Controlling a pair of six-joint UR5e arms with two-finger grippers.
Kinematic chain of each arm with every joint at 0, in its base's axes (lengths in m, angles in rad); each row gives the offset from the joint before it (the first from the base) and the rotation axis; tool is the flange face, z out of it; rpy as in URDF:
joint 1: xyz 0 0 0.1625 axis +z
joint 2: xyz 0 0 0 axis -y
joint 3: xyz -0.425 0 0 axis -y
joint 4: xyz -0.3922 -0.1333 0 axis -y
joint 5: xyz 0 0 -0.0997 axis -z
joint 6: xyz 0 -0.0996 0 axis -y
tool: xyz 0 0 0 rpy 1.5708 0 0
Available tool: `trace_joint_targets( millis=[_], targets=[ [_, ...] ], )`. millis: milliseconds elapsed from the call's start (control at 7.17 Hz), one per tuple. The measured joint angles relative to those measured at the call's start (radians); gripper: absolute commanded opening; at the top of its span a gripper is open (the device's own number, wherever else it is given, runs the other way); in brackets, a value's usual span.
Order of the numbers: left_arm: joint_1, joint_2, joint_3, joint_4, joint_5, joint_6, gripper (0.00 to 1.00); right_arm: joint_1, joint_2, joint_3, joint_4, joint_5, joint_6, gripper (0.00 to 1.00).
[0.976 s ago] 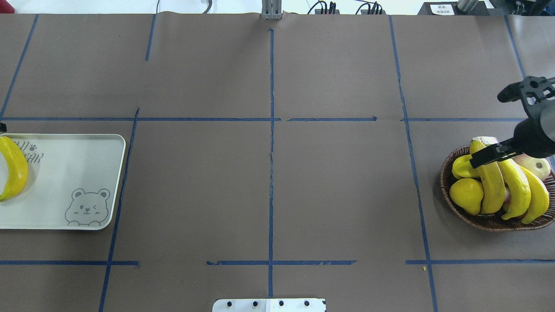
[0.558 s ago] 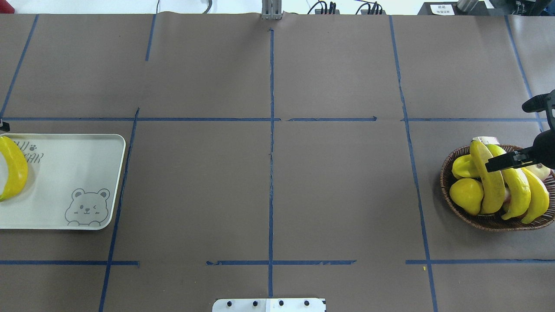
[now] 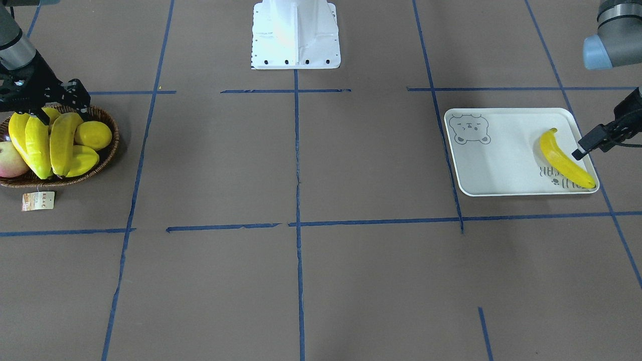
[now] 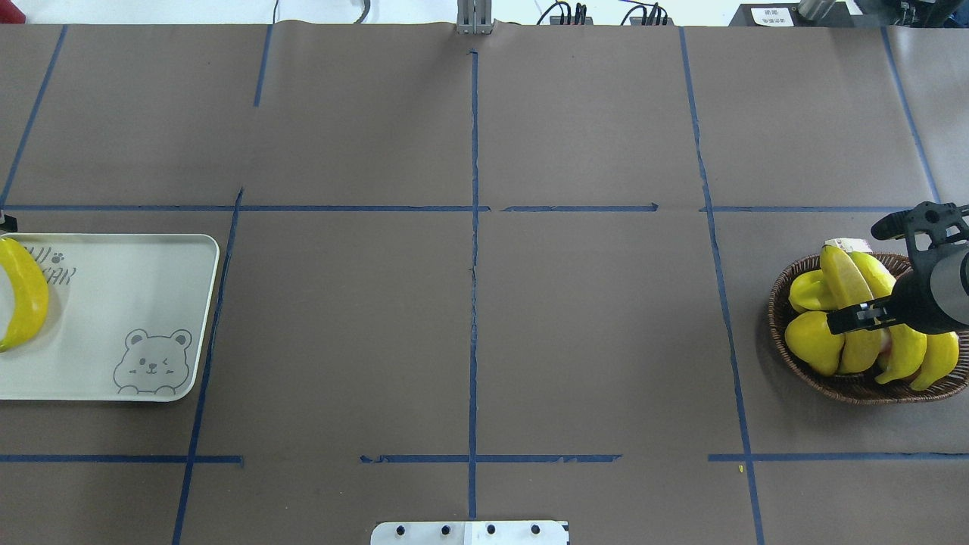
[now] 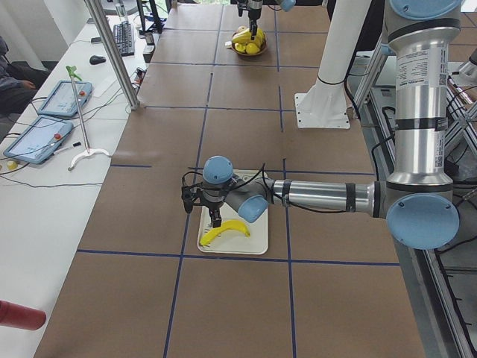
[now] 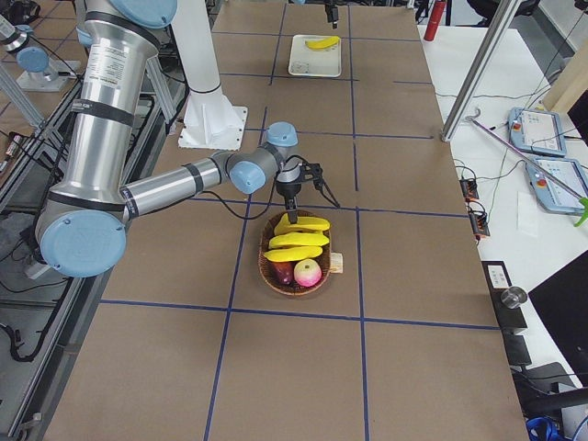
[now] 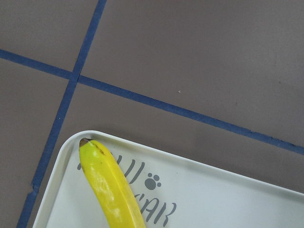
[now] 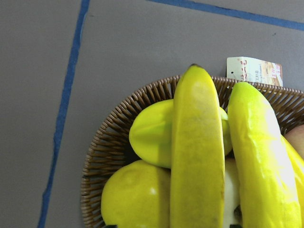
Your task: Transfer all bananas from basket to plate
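Right gripper (image 3: 47, 103) low over the basket (image 4: 840, 387), jaws seemingly spread astride one of three bananas (image 4: 848, 280) (pinkish fruit (image 3: 10, 159) alongside). Far across from the basket: fourth banana (image 3: 564, 159) flat on the plate (image 3: 501, 160), left gripper (image 3: 592, 140) just beside, jaws open.

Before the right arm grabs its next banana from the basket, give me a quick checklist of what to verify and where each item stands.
1. Is the right gripper over the basket? Ok, it hangs above the bananas.
2. Aim on the target banana: ok, it runs down the middle of the right wrist view.
3. Right fingers around it: cannot tell.
4. Neighbours apart from it: not ok, the lemon-like fruit and the starfruit crowd against it.
5. Room on the plate: ok, only the plate banana lies there, along one edge.
6. Is the left gripper off the plate banana? Ok.
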Motion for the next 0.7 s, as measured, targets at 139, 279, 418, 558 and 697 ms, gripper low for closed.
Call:
trace_joint_targets(
  millis=[139, 279, 418, 558, 697],
  targets=[
    [0.0, 0.001, 0.0, -0.001, 0.0, -0.001, 1.0, -0.009, -0.011, -0.001, -0.002, -0.013, -0.007, 0.83],
    [0.0, 0.001, 0.001, -0.001, 0.0, -0.002, 1.0, -0.015, -0.017, -0.006, -0.004, -0.028, -0.021, 0.75],
    [0.0, 0.0, 0.004, -0.002, 0.0, -0.002, 1.0, -0.022, -0.019, -0.019, -0.005, -0.041, -0.032, 0.65],
    [0.0, 0.0, 0.007, -0.002, 0.0, -0.003, 1.0, -0.028, -0.017, -0.031, -0.005, -0.049, -0.037, 0.59],
    [0.0, 0.0, 0.008, -0.003, 0.0, -0.003, 1.0, -0.033, -0.011, -0.039, -0.005, -0.052, -0.039, 0.54]
  ],
)
